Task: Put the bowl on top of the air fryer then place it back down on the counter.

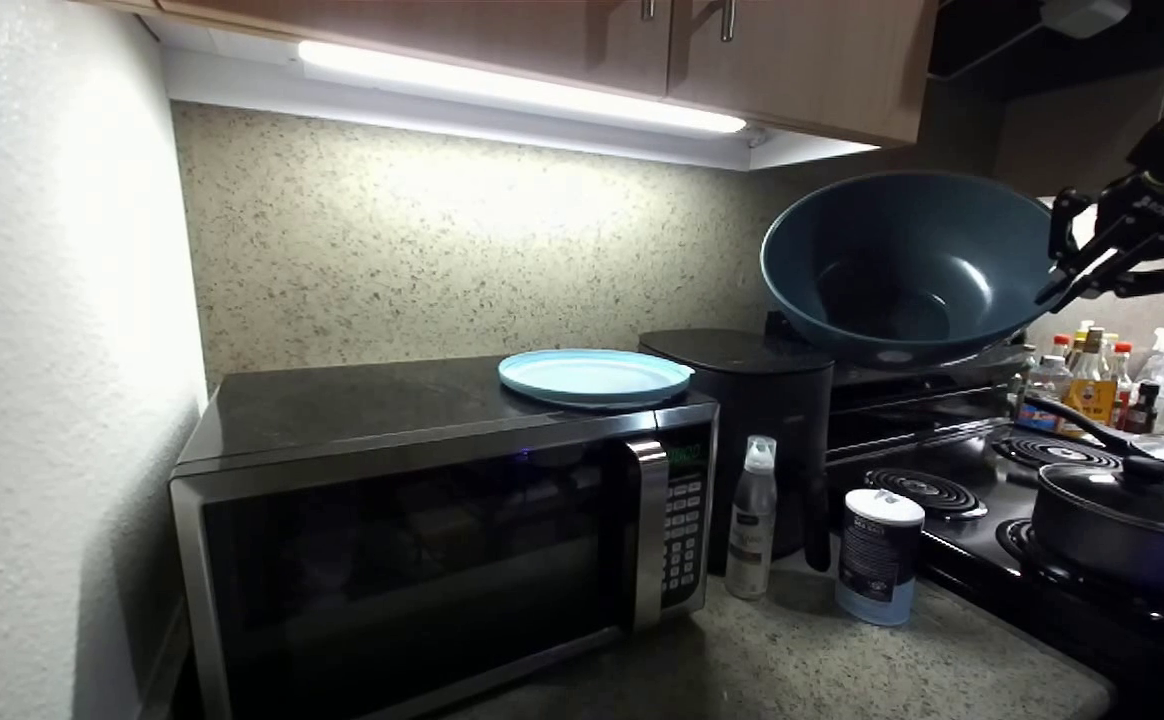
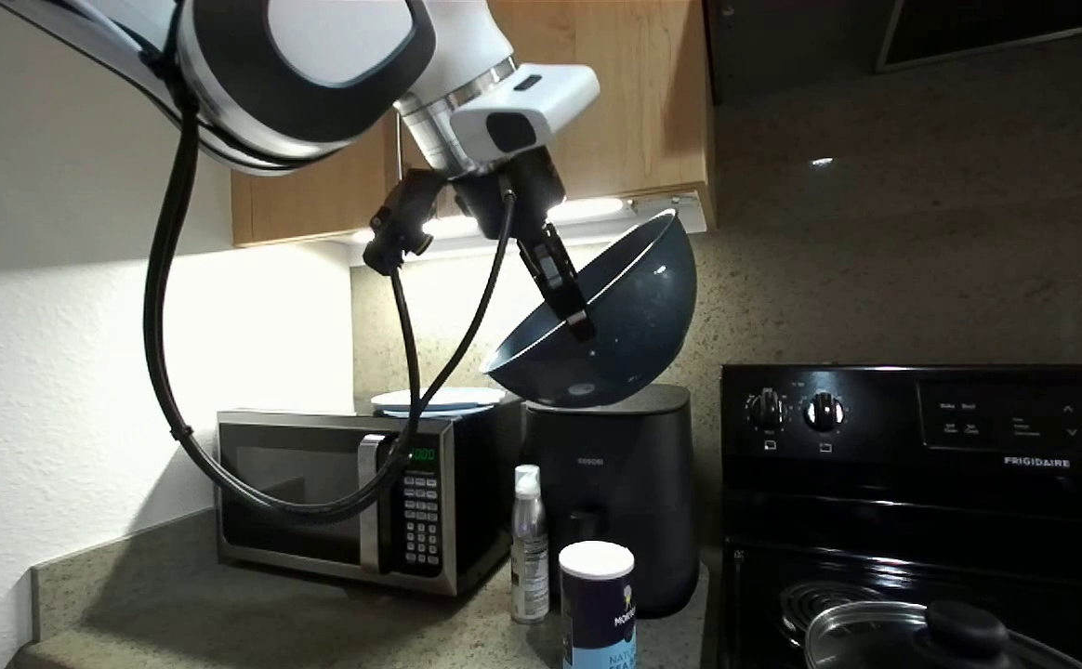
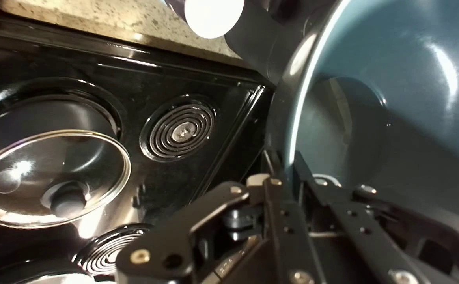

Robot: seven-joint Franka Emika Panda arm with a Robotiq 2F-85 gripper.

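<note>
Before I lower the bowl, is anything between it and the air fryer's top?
Nothing visible stands between the tilted bowl and the air fryer, though the bowl hides part of the top. The gripper holds the bowl's rim.

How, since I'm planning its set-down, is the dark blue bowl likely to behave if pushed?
The bowl seems stiff: it looks unbent though the gripper pinches only one edge. Nudged now, it may pivot, since its wide body extends out from that single grip. Set down, it might rock if bumped, as its sides curve in to a smaller base.
</note>
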